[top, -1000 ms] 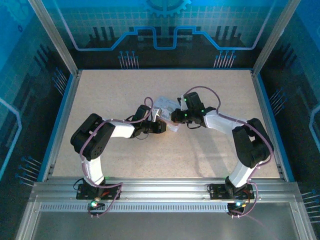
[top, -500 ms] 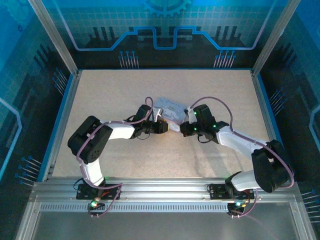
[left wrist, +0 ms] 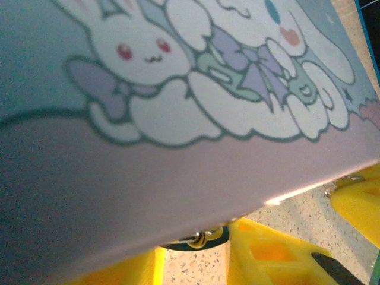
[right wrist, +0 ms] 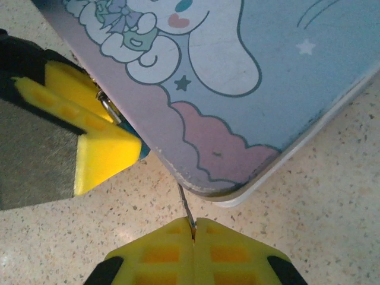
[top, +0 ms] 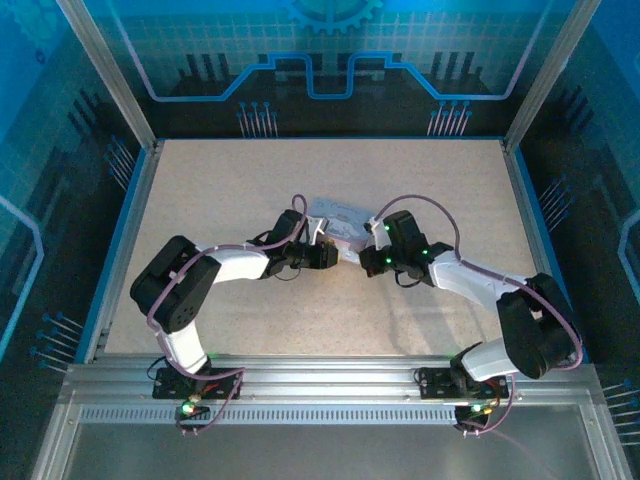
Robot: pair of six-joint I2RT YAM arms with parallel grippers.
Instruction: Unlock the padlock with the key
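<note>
The right gripper [right wrist: 194, 228] has its yellow fingers pressed fully together on the key [right wrist: 186, 208]. The thin blade of the key sticks out toward 12 o'clock, and its tip is just under the corner of the pastel cartoon tin [right wrist: 249, 89]. The left gripper [left wrist: 197, 252] is narrow, and it seems to clamp the padlock [left wrist: 199, 238] between its fingers. The padlock sits at the lower edge of the tin, and from the key tip it lies at about 10 o'clock, near but apart. I cannot see the keyhole in any view.

I think several things could go wrong from here:

- **Slipping key:** The key is very thin and is held only by the fingertips. A small sideways push against the tin or the body of the padlock could turn it in the grip or pull it out.
- **Missed keyhole:** The blade now points at the tin corner and not at the padlock, so a straight advance would hit the tin and push it over the tabletop [right wrist: 332, 178].
- **Crowded grippers:** The two grippers are close together, so their fingers may collide.

By my count there is one padlock, one key, one tin and two grippers.
</note>
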